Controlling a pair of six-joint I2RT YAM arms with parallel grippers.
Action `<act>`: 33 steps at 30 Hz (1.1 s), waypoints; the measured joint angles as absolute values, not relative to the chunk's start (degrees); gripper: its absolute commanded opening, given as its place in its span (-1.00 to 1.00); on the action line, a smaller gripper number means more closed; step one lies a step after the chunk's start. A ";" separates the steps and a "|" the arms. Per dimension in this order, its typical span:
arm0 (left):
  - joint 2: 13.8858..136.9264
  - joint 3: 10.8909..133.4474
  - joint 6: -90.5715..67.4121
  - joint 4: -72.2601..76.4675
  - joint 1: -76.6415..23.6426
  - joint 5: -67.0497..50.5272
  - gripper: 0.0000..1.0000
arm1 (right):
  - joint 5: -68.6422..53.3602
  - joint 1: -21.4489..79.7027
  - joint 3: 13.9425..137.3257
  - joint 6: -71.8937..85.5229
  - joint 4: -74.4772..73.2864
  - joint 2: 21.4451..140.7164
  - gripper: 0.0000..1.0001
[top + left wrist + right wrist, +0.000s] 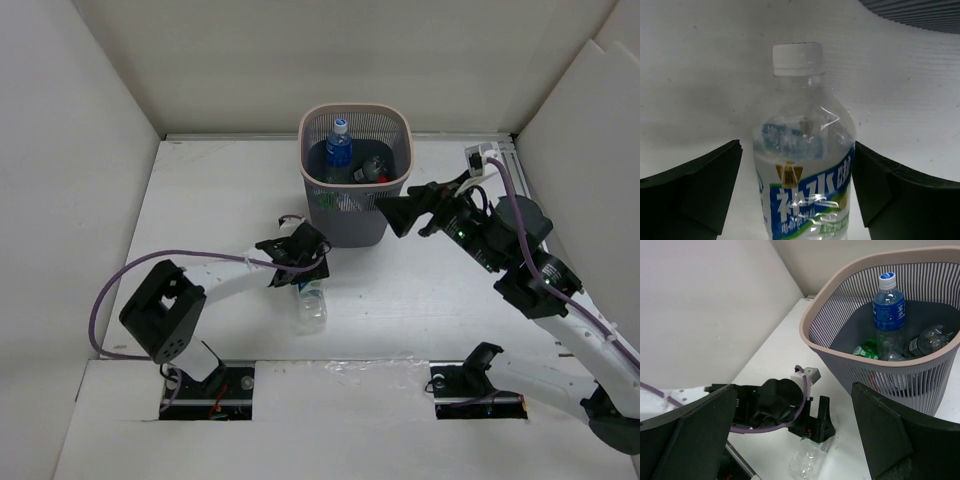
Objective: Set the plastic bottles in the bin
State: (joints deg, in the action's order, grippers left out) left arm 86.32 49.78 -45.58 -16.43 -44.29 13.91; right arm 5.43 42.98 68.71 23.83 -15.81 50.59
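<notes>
1. Target. One bottle (313, 305) lies on its side on the table (420, 330), just below centre in the top view and near the bin (356, 107). I see no other bottle outside the bin. Inside it I see several bottles, one with a blue label (338, 150) standing upright.

2. Key relation. The left gripper (298, 262) sits directly over the bottle's upper end. In the left wrist view its fingers (695, 190) are spread on both sides of the body, with a visible gap on the left side only and nothing pinched. The long axis runs straight away from that camera, with the white cap (798, 58) at the far end. From the mesh in the upper right corner, I judge the cap points roughly toward the bin. The closing line therefore crosses the axis squarely. I judge the next move to be a squeeze across the labelled body.

3. Other arm. The right gripper (390, 213) hovers beside the bin's right wall. It is spread and empty, and farther from the bottle.

4. Clearance. The bin stands up and right of the bottle, so any lift must clear its rim. The table below and to the right of the bottle is open. The left wall (70, 200) is well apart.
</notes>
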 measured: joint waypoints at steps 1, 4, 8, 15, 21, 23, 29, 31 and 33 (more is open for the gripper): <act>87.37 49.78 -45.76 -15.81 -44.36 13.91 0.21 | 5.56 43.13 68.42 23.83 -15.90 50.22 1.00; 89.12 49.76 -46.83 -14.06 -45.10 14.39 -0.54 | 5.78 43.24 68.01 23.83 -15.97 50.11 1.00; 87.61 49.71 -48.62 -13.76 -47.72 15.27 -1.00 | 5.91 43.59 67.09 23.86 -16.25 50.11 1.00; 71.83 49.87 -49.56 -21.15 -55.22 17.10 -1.00 | 0.32 43.59 59.94 23.31 -14.06 48.29 1.00; 49.08 56.31 -46.35 -19.59 -59.75 19.20 -1.00 | -14.24 43.64 50.37 22.31 -7.35 45.32 1.00; 44.66 58.19 -43.68 -18.09 -59.57 20.27 -1.00 | -19.03 44.12 47.99 22.79 -3.31 44.75 1.00; 40.75 60.16 -34.87 -10.87 -59.53 18.44 -1.00 | -25.96 49.12 46.11 25.02 8.91 48.07 1.00; 40.80 59.90 -32.67 -8.54 -59.53 16.49 -1.00 | -27.22 50.37 46.11 25.54 12.86 50.96 1.00; 40.82 59.48 -30.72 -5.32 -59.53 14.33 -1.00 | -29.15 51.35 46.11 26.24 16.32 54.39 1.00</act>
State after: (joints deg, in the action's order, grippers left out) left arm 40.82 59.48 -30.72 -5.32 -59.53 14.33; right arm -29.15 51.35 46.11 26.24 16.32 54.39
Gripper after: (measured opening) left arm 0.480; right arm 0.999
